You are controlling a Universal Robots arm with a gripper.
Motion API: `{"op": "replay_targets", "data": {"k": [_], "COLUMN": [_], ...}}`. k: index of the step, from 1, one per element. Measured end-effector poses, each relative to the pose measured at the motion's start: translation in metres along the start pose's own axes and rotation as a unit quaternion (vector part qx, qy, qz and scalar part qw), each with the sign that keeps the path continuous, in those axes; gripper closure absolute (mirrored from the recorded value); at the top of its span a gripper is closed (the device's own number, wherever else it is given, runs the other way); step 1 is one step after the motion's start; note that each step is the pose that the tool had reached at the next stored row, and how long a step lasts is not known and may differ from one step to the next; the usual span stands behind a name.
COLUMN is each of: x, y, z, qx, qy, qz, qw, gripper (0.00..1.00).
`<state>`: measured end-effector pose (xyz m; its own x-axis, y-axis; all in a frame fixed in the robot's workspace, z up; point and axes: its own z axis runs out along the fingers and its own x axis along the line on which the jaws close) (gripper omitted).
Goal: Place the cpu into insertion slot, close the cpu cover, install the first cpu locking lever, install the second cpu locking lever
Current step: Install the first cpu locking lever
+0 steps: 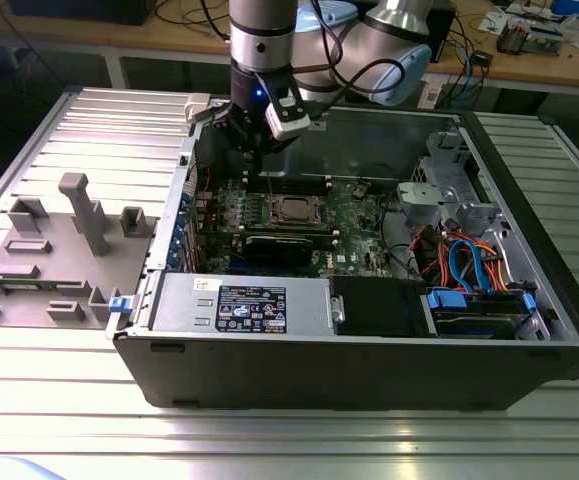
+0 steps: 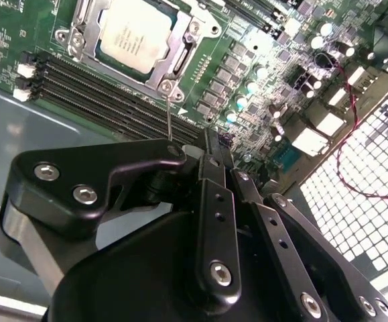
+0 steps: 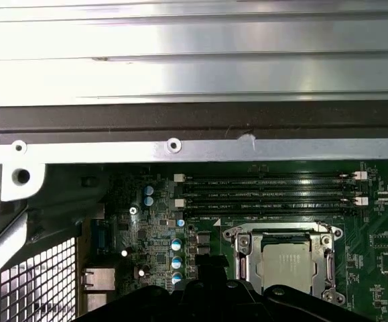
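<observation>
The one silver and pale-blue robot arm (image 1: pixel 264 40) is reaching in from the far side and pointing its wrist straight down into the single open dark grey computer case (image 1: pixel 369 370). Its one black gripper (image 1: pixel 256 148) (image 2: pixel 204 144) is hanging low over the green motherboard (image 1: pixel 354 205), close to the case's far wall and a little toward the exterior view's left of the socket. The gripper is shut; I cannot tell whether it is gripping anything. The one small flat square silver-grey cpu (image 1: pixel 291 210) (image 2: pixel 135 33) (image 3: pixel 286 263) is sitting in its socket near the middle of the board. The one thin metal cpu cover (image 2: pixel 180 62) (image 3: pixel 244 258), a frame with a square window, is lying flat around the chip. In the second wrist view one thin wire locking lever (image 2: pixel 169 119) is standing up from the socket's corner toward the gripper's tip; whether the two are touching I cannot tell. Four long black memory slots (image 3: pixel 267 194) are lying side by side between the socket and the far wall. One long black rectangular card (image 1: pixel 289 245) is lying just on the near side of the socket. To the exterior view's left of the case, one grey moulded fixture plate (image 1: pixel 49 260) is resting on the ribbed aluminium table (image 1: pixel 269 440).
</observation>
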<state>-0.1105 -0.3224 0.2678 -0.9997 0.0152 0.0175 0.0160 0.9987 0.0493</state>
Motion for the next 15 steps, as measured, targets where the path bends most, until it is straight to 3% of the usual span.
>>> {"op": "replay_targets", "data": {"k": [15], "x": [-0.0059], "y": [0.0050], "z": [0.0033], "qx": [0.0000], "qy": [0.0000], "qz": [0.000], "qw": [1.0000], "gripper": [0.89]}}
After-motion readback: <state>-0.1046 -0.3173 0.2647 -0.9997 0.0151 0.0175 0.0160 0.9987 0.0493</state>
